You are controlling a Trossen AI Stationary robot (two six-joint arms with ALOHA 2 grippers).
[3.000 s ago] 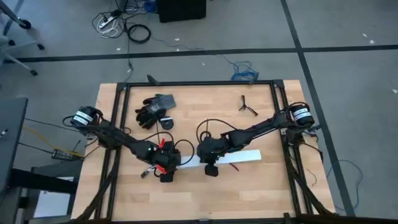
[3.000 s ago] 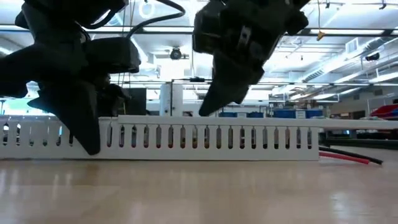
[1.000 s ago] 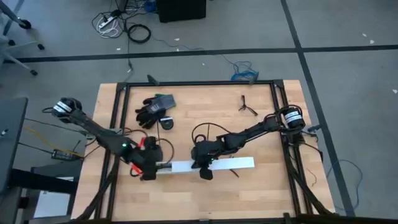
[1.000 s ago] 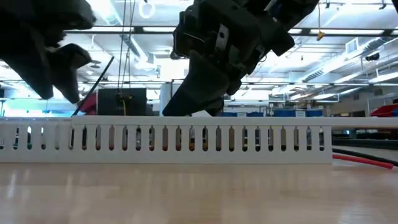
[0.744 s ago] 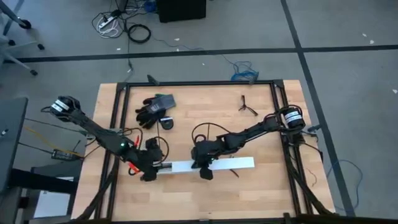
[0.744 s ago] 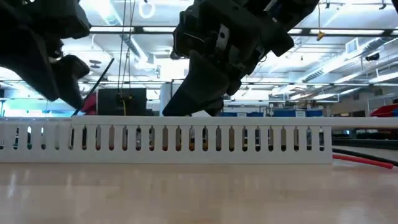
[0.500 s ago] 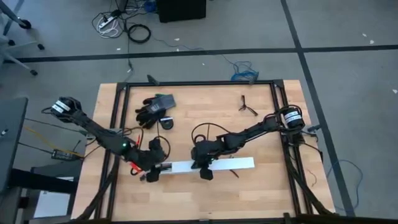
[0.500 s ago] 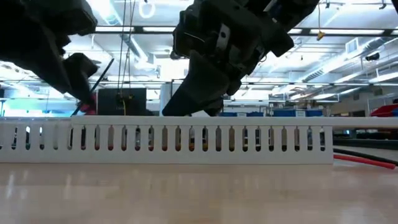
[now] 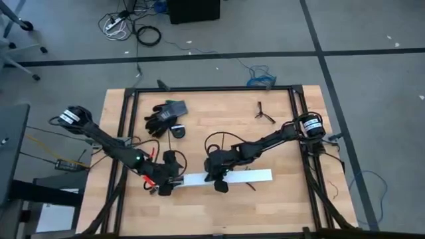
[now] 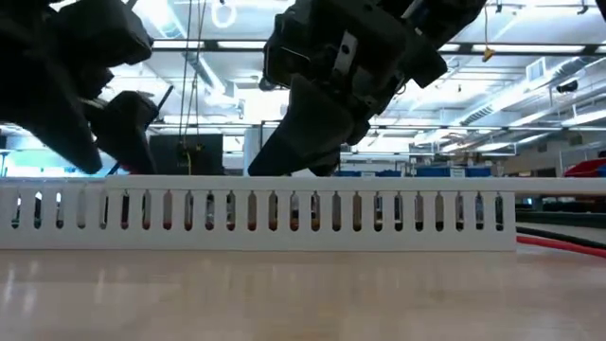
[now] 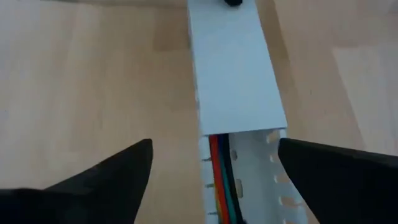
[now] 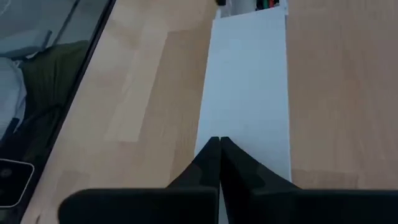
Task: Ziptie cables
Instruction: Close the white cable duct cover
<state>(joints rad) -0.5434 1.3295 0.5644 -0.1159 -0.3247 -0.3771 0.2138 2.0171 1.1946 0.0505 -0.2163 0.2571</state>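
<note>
Now down on the bench [image 9: 279, 206]: long white slotted channel [image 9: 222, 177] lying flat with its long axis running left to right, a plain white cover over most of its length. Left end uncovered, and there the cables [image 11: 222, 180], red, green and dark strands packed side by side, run along the channel's length and disappear under the cover toward the right. Left hand [image 9: 163, 186] low at that open left end, fingers [image 11: 102, 177] spread wide to either side of the channel, gripping nothing. Right hand [image 9: 220, 184] planted near the channel's middle, fingers [image 12: 211, 163] pinched together to a point and pressing on top of the white cover, nothing visible between them. From bench height, slotted side wall [image 10: 256, 213] stretching almost the full width, both dark hands hanging above it, red and black wire ends poking out past the right end. Far side of the bench: black gloves [image 9: 163, 117] toward the left, small black forked clip [image 9: 264, 113] toward the right, both well apart from the channel. Thin dark strap [image 9: 251, 184] just beside the channel's near edge on the right, too small to say whether that is the ziptie.
</note>
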